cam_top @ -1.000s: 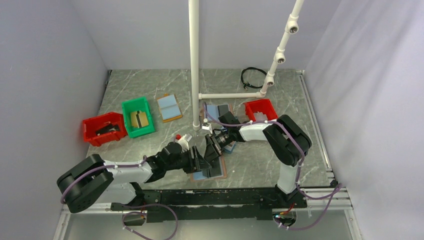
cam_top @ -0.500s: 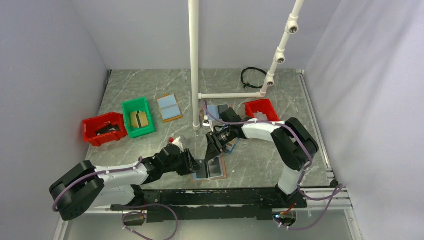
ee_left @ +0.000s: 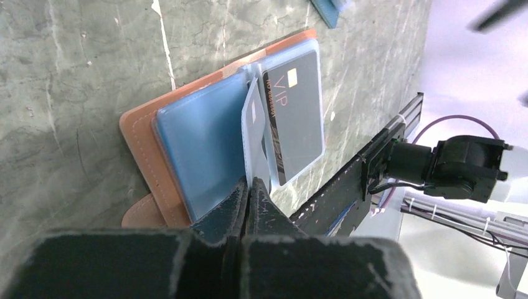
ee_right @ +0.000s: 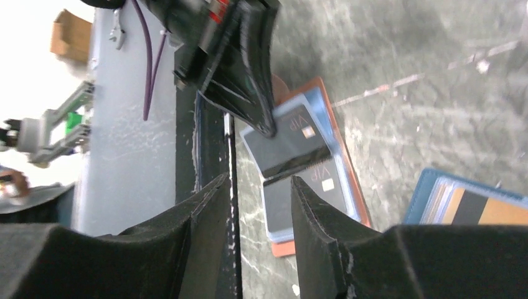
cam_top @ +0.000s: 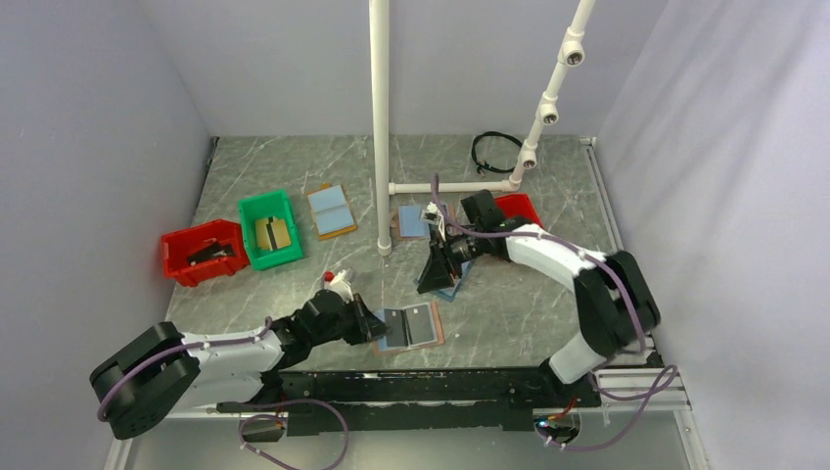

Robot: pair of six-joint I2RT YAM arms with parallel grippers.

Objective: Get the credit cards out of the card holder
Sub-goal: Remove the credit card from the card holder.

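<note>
Left claw (ee_left: 248,187) was pinched tight on the lower edge of a credit card (ee_left: 252,124), tilting it up at the fold of the open card holder (ee_left: 187,137) mid-frame, seemingly to slide it free!

A card holder (cam_top: 392,337) lies open and flat on grey marble, low in the centre of the top view. It has a tan-brown stitched rim and a light blue lining. Its right half holds a dark grey credit card (ee_left: 299,118) marked VIP, with a small gold chip. A second card (ee_right: 289,146), also dark and marked VIP, is raised at the fold, overhanging the holder's edge.
</note>
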